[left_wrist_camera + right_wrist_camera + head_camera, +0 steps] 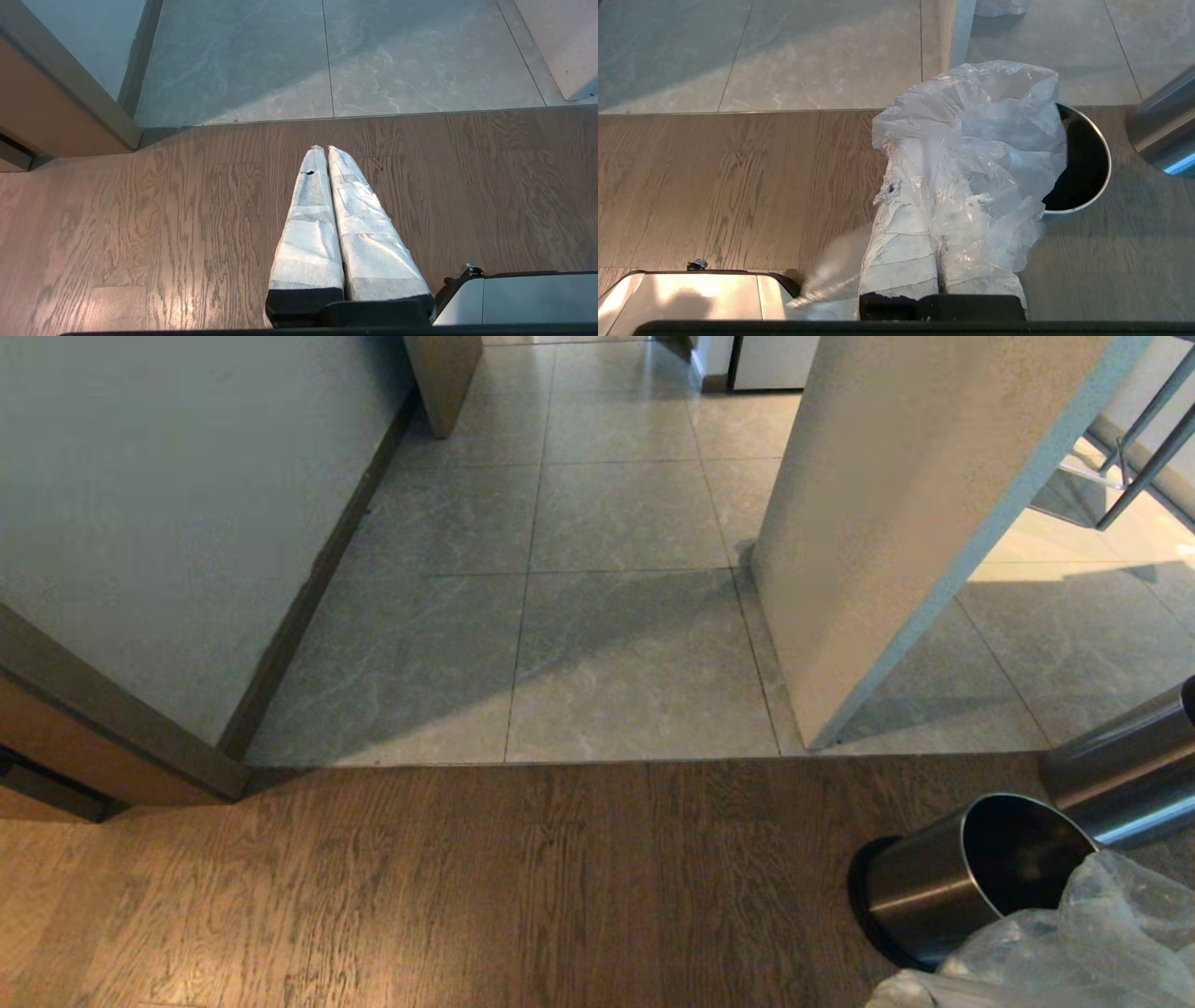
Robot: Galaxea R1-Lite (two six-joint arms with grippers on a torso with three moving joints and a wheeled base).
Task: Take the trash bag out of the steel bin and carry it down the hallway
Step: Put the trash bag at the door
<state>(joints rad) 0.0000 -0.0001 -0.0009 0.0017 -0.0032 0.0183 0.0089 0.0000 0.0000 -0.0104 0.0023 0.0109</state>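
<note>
My right gripper pinches the trash bag clear of the steel bin (lower right, emptied) for carrying; left gripper closed, empty.

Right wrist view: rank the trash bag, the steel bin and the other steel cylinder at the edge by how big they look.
1. trash bag, though it is nearest the camera
2. steel bin, partly hidden behind the bag
3. steel cylinder, cut off by the frame, so unsure
</note>
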